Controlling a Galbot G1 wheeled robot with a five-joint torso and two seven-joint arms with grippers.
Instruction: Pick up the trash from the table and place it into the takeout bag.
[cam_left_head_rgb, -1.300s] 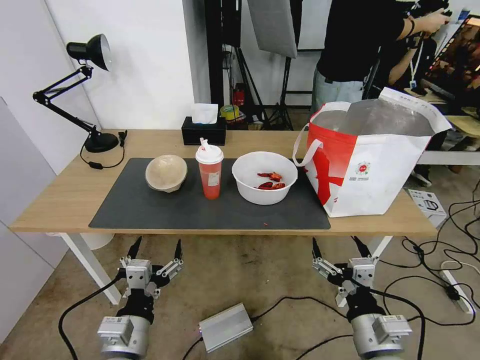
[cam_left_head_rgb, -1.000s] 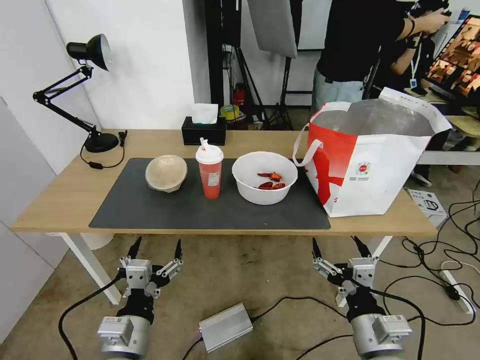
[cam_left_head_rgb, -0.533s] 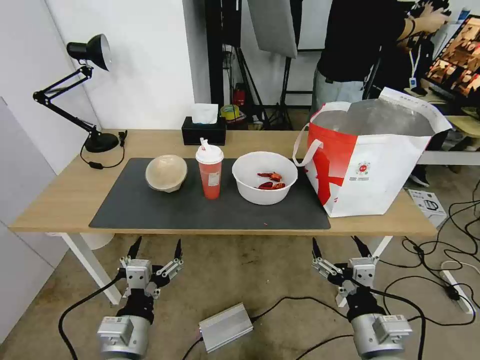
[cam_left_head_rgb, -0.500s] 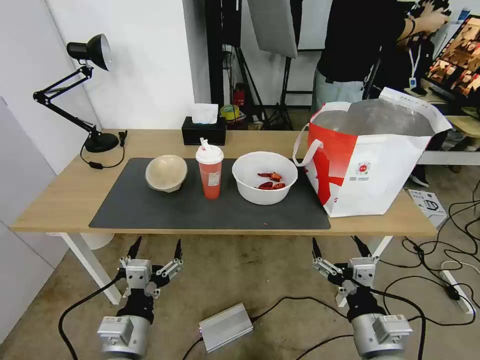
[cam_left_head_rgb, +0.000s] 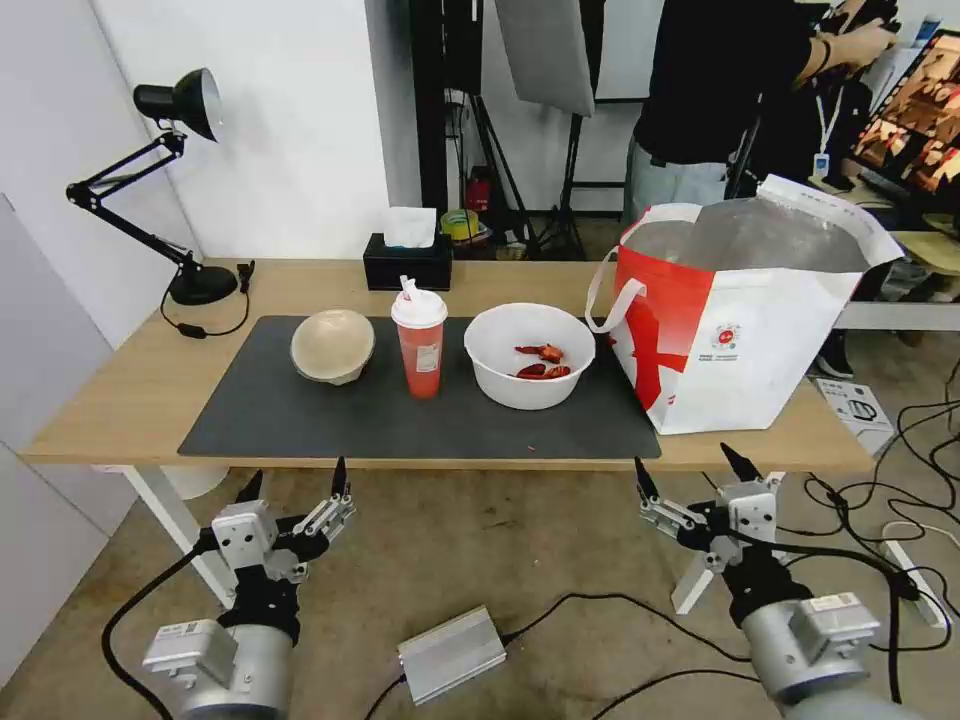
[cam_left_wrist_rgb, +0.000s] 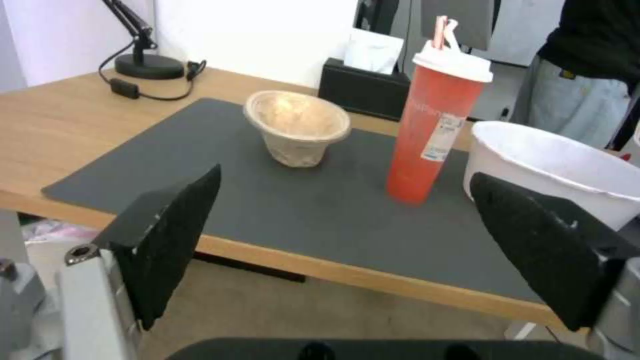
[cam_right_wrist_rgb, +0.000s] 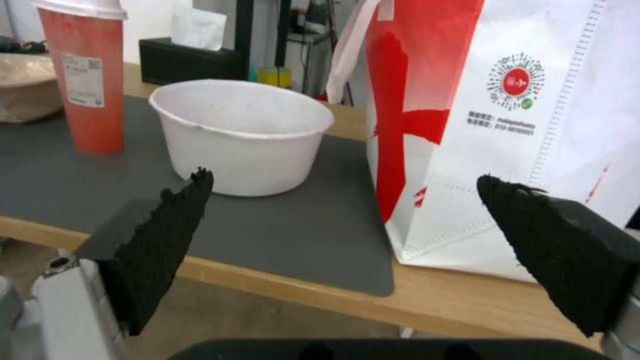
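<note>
On the table (cam_left_head_rgb: 120, 390) a dark mat carries the trash: a beige paper bowl (cam_left_head_rgb: 332, 345), a red cup with a white lid (cam_left_head_rgb: 419, 340) and a white bowl holding red scraps (cam_left_head_rgb: 529, 354). The takeout bag (cam_left_head_rgb: 745, 315) stands open at the table's right end, foil lining showing. My left gripper (cam_left_head_rgb: 293, 478) is open, in front of the table's front edge, before the mat's left part. My right gripper (cam_left_head_rgb: 688, 465) is open too, just in front of the front edge before the bag. The left wrist view faces the paper bowl (cam_left_wrist_rgb: 297, 127) and cup (cam_left_wrist_rgb: 433, 127); the right wrist view faces the white bowl (cam_right_wrist_rgb: 241, 135) and bag (cam_right_wrist_rgb: 507, 120).
A black tissue box (cam_left_head_rgb: 407, 260) sits at the table's back edge and a black desk lamp (cam_left_head_rgb: 170, 180) at the back left. A silver box (cam_left_head_rgb: 452, 653) and cables lie on the floor between the arms. A person stands behind the bag.
Both grippers have risen in front of the table's front edge, the left one shifting left and the right one right. Everything on the table stays put.
</note>
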